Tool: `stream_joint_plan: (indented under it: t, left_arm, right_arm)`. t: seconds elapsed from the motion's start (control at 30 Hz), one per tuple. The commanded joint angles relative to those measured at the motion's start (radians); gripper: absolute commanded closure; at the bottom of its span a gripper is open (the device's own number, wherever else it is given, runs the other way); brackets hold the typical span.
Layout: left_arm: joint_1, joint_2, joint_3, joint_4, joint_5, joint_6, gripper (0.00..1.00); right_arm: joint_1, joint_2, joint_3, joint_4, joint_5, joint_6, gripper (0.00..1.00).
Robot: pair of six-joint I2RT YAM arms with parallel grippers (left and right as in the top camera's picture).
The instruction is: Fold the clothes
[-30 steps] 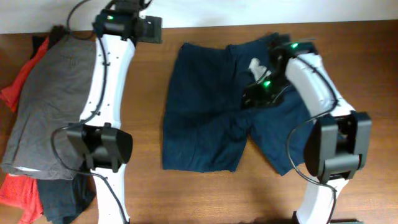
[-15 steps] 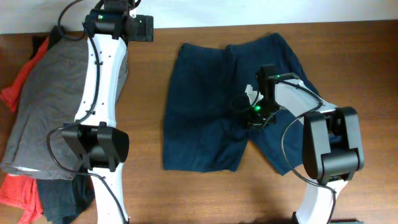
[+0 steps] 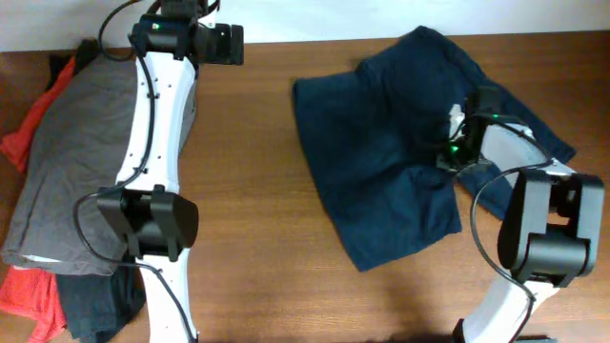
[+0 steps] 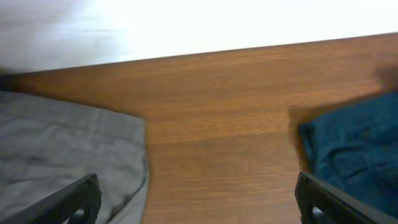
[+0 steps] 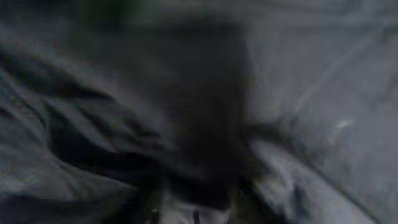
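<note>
Overhead, right tool [image 3: 456,145] sits on navy shorts [image 3: 372,162], grip unclear; left tool [image 4: 202,205] spread apart.

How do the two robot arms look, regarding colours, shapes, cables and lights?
The left arm and right arm both have smooth white link shells joined by bulky black joint housings. Thin black cables loop beside the joints. A small green light glows near each wrist. The left fingers are flat and black.
</note>
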Motion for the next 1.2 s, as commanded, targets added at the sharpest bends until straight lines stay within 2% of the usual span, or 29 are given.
stream_joint_plan:
  t: [0.0, 0.1, 0.27, 0.4, 0.67, 0.97, 1.0, 1.03, 1.07, 1.17]
  left_arm:
    - [-0.005, 0.105, 0.000, 0.036, 0.164, 0.013, 0.01]
    - [-0.009, 0.174, 0.000, 0.069, 0.303, 0.013, 0.01]
    - [-0.038, 0.288, 0.000, 0.118, 0.349, 0.042, 0.01]
    - [-0.068, 0.354, 0.000, 0.187, 0.442, 0.077, 0.01]
    - [-0.132, 0.413, 0.000, 0.283, 0.444, 0.078, 0.01]
    - [-0.143, 0.455, 0.001, 0.385, 0.404, 0.077, 0.01]
    - [-0.144, 0.455, 0.001, 0.389, 0.387, 0.077, 0.03]
    - [-0.145, 0.455, 0.001, 0.391, 0.378, 0.078, 0.09]
    - [-0.146, 0.455, 0.001, 0.394, 0.376, 0.078, 0.18]
    - [-0.152, 0.464, 0.001, 0.400, 0.376, 0.095, 0.39]
  right_arm:
    - [-0.010, 0.042, 0.096, -0.119, -0.070, -0.039, 0.36]
    - [0.000, 0.028, 0.246, -0.253, -0.148, -0.040, 0.30]
    - [0.023, 0.014, 0.504, -0.461, -0.156, -0.062, 0.30]
    - [0.039, 0.014, 0.620, -0.549, -0.156, -0.063, 0.30]
    - [0.068, 0.013, 0.633, -0.579, -0.164, -0.062, 0.30]
    - [0.084, 0.013, 0.632, -0.580, -0.164, -0.061, 0.30]
    - [0.085, 0.013, 0.632, -0.580, -0.164, -0.061, 0.30]
    - [0.089, 0.013, 0.632, -0.580, -0.164, -0.061, 0.30]
    - [0.092, 0.013, 0.632, -0.580, -0.164, -0.061, 0.30]
    - [0.098, 0.013, 0.632, -0.579, -0.164, -0.061, 0.31]
